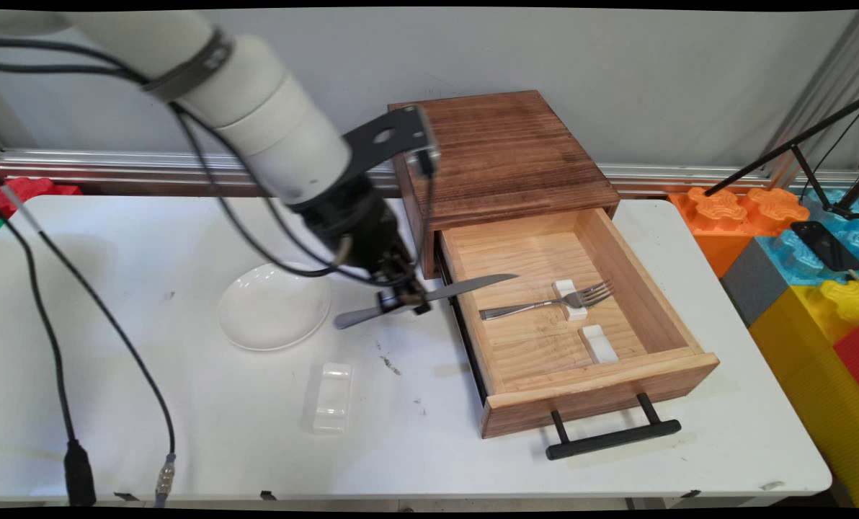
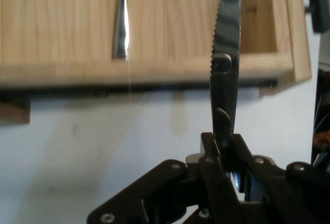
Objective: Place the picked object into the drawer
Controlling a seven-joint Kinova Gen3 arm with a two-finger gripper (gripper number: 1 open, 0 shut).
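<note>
Black two-finger tool (image 1: 405, 300) clamped on silver serrated table knife (image 1: 465, 288), blade over open wooden drawer (image 1: 602, 389) rim, silver fork (image 1: 548, 303) inside drawer, white round plate (image 1: 273, 308) left of drawer on white desk (image 1: 184, 418).

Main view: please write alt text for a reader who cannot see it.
The gripper, shut on a knife, holds its blade over the left wall of an open wooden drawer where a fork lies. A white plate sits left of it.
</note>
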